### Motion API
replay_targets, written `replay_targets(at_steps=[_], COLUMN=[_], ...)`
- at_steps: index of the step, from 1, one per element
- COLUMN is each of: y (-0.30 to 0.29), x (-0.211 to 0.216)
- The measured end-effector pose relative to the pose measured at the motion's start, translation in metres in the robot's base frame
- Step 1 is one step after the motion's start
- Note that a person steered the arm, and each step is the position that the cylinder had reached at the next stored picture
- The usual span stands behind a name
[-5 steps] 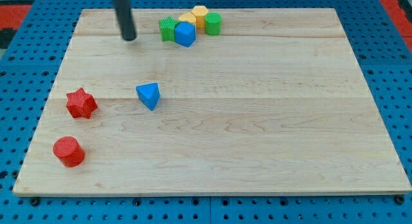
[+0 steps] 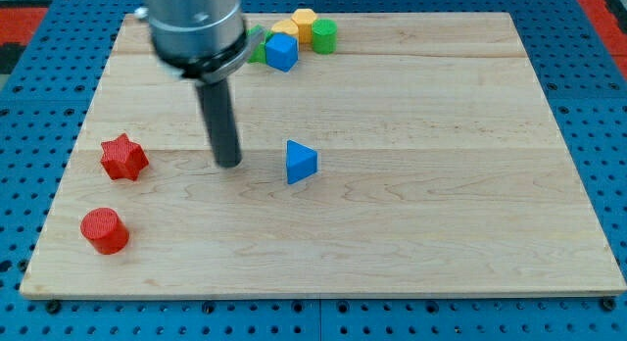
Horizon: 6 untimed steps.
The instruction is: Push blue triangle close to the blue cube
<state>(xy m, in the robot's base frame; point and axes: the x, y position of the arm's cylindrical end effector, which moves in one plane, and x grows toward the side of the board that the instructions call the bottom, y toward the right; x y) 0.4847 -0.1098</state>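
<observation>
No gripper or fingers on this rig, just rod, so nothing to open or hold.

- my tip (image 2: 229, 163) on wooden board (image 2: 411, 233), near blue triangle (image 2: 301, 162), on its view-left side, small gap, not touching.
- blue cube (image 2: 281, 52) well apart from triangle, toward view's top, slightly left.
- cube sits in cluster: green block (image 2: 324, 34), yellow hexagonal block (image 2: 304, 24), second yellow one behind cube, green bit mostly hidden by arm.

Risks, imo:
- shoving from this side sends triangle toward view's right, not up to cube.
- off-centre hit on slanted face, it spins and slips off tip.
- too hard and it plows into cluster.

No legible text, labels, brands, nos. or signs were found on the board, blocks, rod or surrounding surface. Nothing readable was noted anywhere in view.
</observation>
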Motion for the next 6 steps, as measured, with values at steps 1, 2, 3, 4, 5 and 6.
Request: replay_targets(at_steps=[1,2,3,4,5,6], y=[0.071,0.079,0.080,0.092,0.104,0.124], x=[0.036,-0.008,-0.071,-0.070,-0.042,-0.094])
